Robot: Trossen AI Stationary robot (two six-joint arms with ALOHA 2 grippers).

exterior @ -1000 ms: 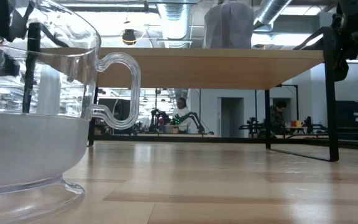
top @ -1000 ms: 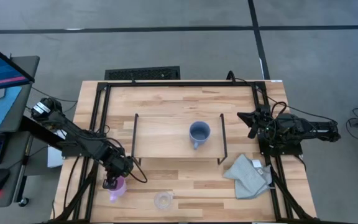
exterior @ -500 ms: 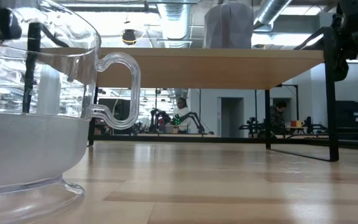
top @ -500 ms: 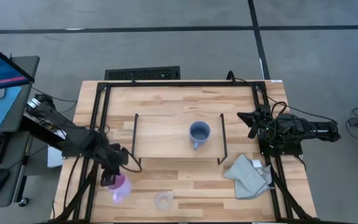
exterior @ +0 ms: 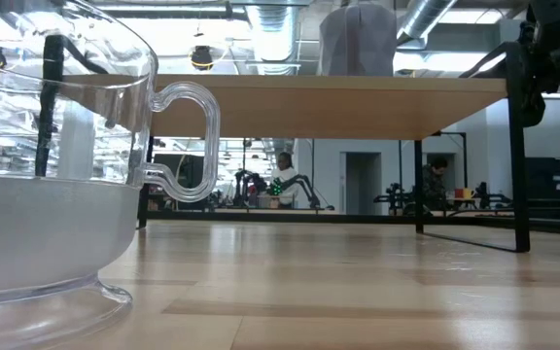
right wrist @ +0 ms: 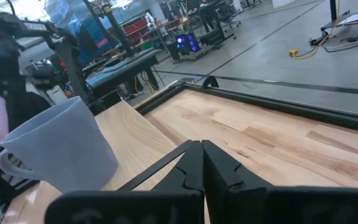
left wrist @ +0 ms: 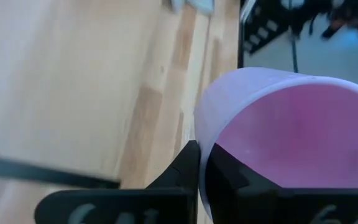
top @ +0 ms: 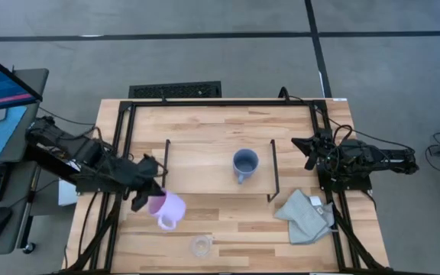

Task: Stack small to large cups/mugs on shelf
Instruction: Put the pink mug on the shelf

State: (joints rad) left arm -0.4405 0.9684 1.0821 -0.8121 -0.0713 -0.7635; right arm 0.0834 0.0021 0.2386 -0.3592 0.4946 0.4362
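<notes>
The pink-purple mug (top: pixel 168 208) hangs in the air just near the shelf's left near corner, tipped on its side with its mouth toward my left gripper (top: pixel 150 200), which is shut on it. The blue-grey mug (top: pixel 244 163) stands upright on the shelf's wooden top (top: pixel 197 164); the right wrist view shows this mug (right wrist: pixel 61 146) too. The clear glass cup (top: pixel 200 246) stands on the table near its near edge and fills the left of the low view (exterior: pixel 56 165). My right gripper (top: pixel 308 153) waits shut at the table's right edge. My left gripper (left wrist: pixel 202 149) pinches the pink-purple mug's rim (left wrist: pixel 199 118), one finger inside the pink hollow and one outside the wall. It comes slanting down from the table's left. The mug is lifted clear and tipped, its handle (top: pixel 165 223) pointing toward the near edge.
A grey-green cloth (top: pixel 305 216) lies crumpled at the table's right near corner. The shelf's black wire legs (top: pixel 272 172) stand at both its ends, one showing in the low view (exterior: pixel 521 146). Black frame rails (top: pixel 121 153) run along the table's sides.
My left gripper has lifted the pink-purple mug off the table's near left part and carried it up, right and toward the far edge, to the shelf's left near corner. The wrist has turned, so the mug has tipped from upright onto its side.
</notes>
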